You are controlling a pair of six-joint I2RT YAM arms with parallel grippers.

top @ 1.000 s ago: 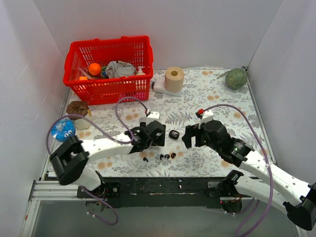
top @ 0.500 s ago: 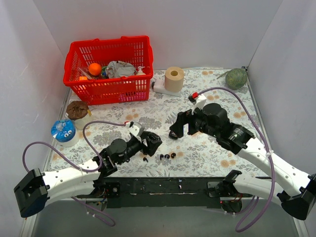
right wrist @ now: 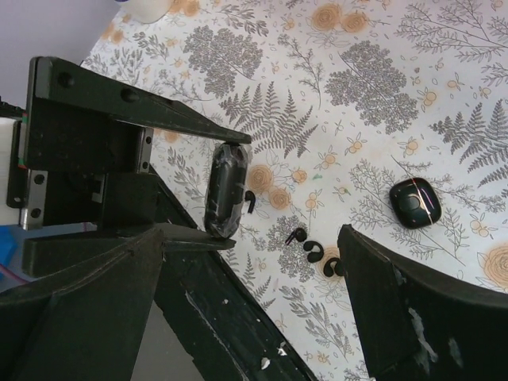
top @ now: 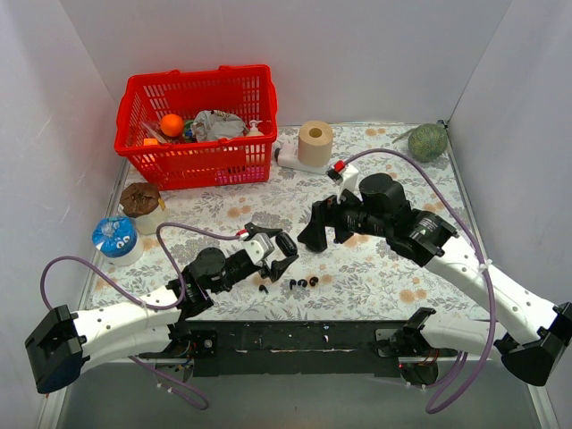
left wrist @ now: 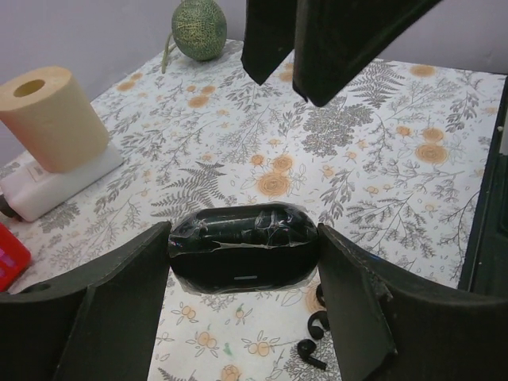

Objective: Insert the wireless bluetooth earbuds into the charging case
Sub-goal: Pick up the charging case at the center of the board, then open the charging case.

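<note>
My left gripper is shut on a long black charging case wrapped in clear tape, gripping it by both ends well above the table. The case also shows in the right wrist view. Several tiny black earbuds lie loose on the patterned cloth just in front of that gripper; they show in the left wrist view and in the right wrist view. One stemmed bud lies below the held case. My right gripper is open and empty, hovering behind the buds. A second small black case lies closed on the cloth.
A red basket with odds and ends stands at the back left. A paper roll on a white block and a green melon are at the back. A blue-lidded cup and a brown-topped cup stand at the left.
My left arm has swung its elbow to the front left and low, keeping the case in its gripper near the buds. My right gripper has moved back and to the left, over the small case.
</note>
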